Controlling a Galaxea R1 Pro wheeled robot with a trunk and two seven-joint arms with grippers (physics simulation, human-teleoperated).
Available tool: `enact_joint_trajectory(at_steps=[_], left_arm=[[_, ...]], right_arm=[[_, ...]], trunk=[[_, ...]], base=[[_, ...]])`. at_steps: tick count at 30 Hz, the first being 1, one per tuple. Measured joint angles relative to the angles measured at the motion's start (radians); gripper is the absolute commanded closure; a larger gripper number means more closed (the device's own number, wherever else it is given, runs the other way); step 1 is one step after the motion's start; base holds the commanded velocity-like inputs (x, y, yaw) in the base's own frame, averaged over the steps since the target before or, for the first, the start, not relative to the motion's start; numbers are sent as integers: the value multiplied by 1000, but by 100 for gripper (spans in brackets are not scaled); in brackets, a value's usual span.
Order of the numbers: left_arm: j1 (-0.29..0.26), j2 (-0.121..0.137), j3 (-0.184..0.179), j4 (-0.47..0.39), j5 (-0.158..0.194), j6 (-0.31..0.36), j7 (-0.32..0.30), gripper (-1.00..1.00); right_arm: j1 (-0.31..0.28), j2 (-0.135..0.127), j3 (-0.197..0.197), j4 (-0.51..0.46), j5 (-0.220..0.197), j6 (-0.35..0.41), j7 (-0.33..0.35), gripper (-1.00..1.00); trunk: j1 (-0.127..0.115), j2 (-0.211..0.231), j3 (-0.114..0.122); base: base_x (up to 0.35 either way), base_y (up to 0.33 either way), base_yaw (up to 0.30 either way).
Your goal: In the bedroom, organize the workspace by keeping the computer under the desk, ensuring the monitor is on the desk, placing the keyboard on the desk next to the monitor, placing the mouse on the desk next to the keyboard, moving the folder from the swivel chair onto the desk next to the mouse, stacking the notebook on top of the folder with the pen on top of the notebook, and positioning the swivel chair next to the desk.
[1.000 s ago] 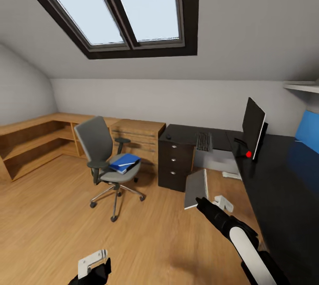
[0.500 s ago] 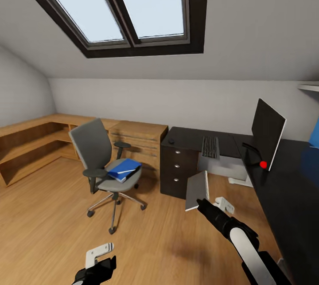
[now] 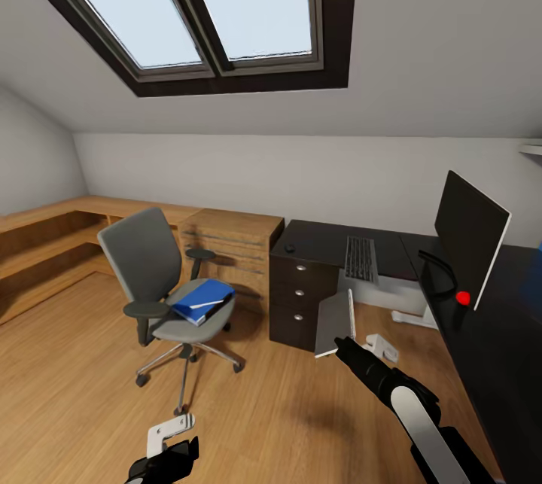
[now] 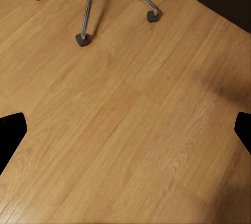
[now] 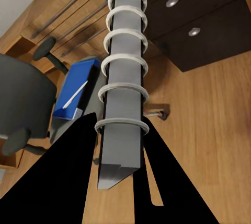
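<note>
My right gripper (image 3: 343, 342) is shut on the thin grey spiral-bound notebook (image 3: 334, 322), held upright above the floor in front of the desk's drawer pedestal (image 3: 299, 296). In the right wrist view the notebook (image 5: 123, 78) stands between the black fingers (image 5: 70, 182). The blue folder (image 3: 200, 299) lies on the swivel chair (image 3: 143, 254) with the white pen (image 3: 208, 304) across it. On the black desk (image 3: 324, 235) sit the keyboard (image 3: 360, 258), the mouse (image 3: 290, 248) and the monitor (image 3: 470, 232). My left gripper (image 3: 170, 440) hangs open low over the floor. The computer is out of view.
A light-wood chest (image 3: 229, 247) and low wooden shelving (image 3: 45, 239) line the back wall to the left of the desk. The chair's chrome base and casters (image 4: 83, 38) stand near my left gripper on the wooden floor (image 3: 271, 409). A skylight is overhead.
The whole view has shifted: the chair sits further left and the monitor larger and further right, so the camera has moved. Both arms hold the same pose, the notebook still gripped.
</note>
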Motion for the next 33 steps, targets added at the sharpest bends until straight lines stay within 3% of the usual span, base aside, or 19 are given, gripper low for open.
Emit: enact_joint_trajectory(at_steps=[9,26,33], left_arm=[[0,0,-1,0,2,-1,-1,-100],[0,-1,-1,-3,2,-2,-1,-100],[0,0,-36,-9,1,-2,1,-100]], right_arm=[[0,0,0,0,0,0,0,100],[0,-1,4,-2,0,0,2,100],[0,-1,5,-5,0,0,21,100]], trunk=[[0,0,0],[0,0,1],[-19,35,23]], base=[[50,7,0],[250,83,-17],[11,3,-154]])
